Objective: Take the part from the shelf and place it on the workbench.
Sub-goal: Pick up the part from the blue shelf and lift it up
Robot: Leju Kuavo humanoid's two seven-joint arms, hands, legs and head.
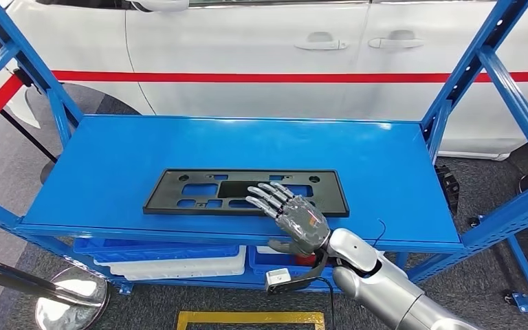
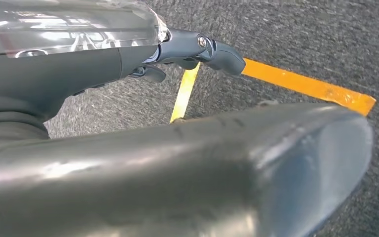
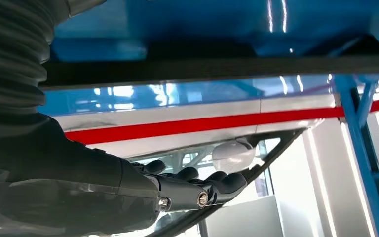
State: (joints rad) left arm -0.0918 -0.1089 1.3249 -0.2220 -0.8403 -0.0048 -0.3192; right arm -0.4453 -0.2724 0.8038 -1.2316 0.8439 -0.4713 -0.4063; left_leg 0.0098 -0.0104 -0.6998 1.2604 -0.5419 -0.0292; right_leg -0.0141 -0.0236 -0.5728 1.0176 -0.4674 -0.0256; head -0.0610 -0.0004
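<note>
We note the black plastic frame part (image 1: 246,192) lying flat on the blue shelf (image 1: 110,158), our right hand (image 1: 295,218) released with fingers spread over its near edge, so gripping, lifting and carrying to the workbench remain.

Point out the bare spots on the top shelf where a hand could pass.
The blue shelf top is bare behind the black part up to the rear edge, and on both sides out to the uprights. The front middle is crowded: the right hand lies over the part's near edge.
</note>
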